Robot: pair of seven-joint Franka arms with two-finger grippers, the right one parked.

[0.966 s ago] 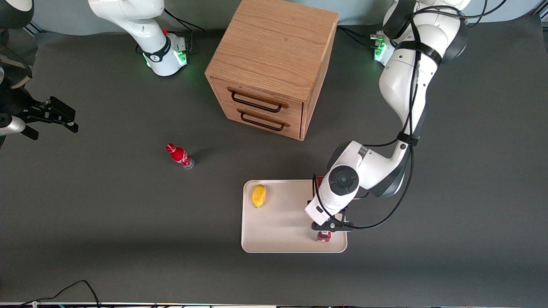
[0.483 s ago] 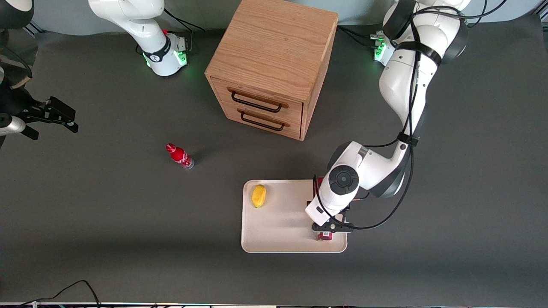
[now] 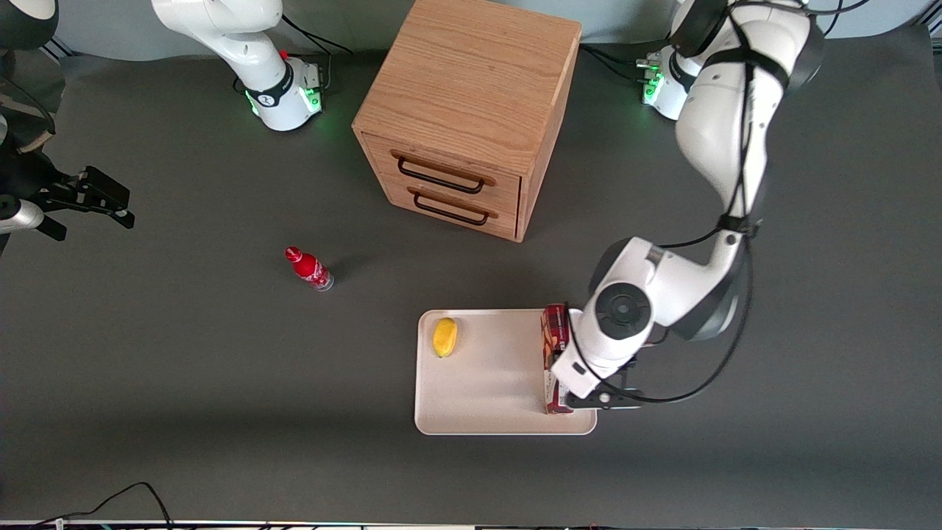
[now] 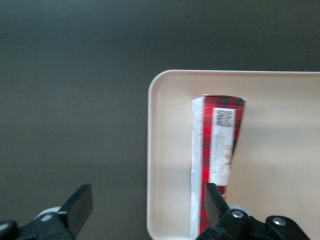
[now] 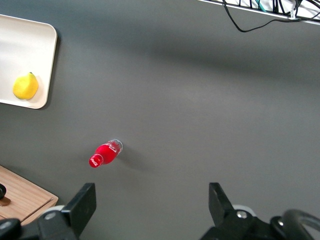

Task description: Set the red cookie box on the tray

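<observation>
red cookie box (image 4: 216,165) lying flat inside the tray (image 4: 280,100), close along the rim at the working arm's end, lemon (image 3: 444,336) well apart. gripper (image 4: 145,207) raised above that rim, jaws spread wide, holding nothing. judged light, stiff card, crushable at the hollow middle, glossy and liable to slip. best taken across the narrow width near mid-length, gently.

Red cookie box (image 3: 553,346) partly hidden under gripper (image 3: 602,400); label print (image 4: 223,145) perhaps too blurred to read.
</observation>
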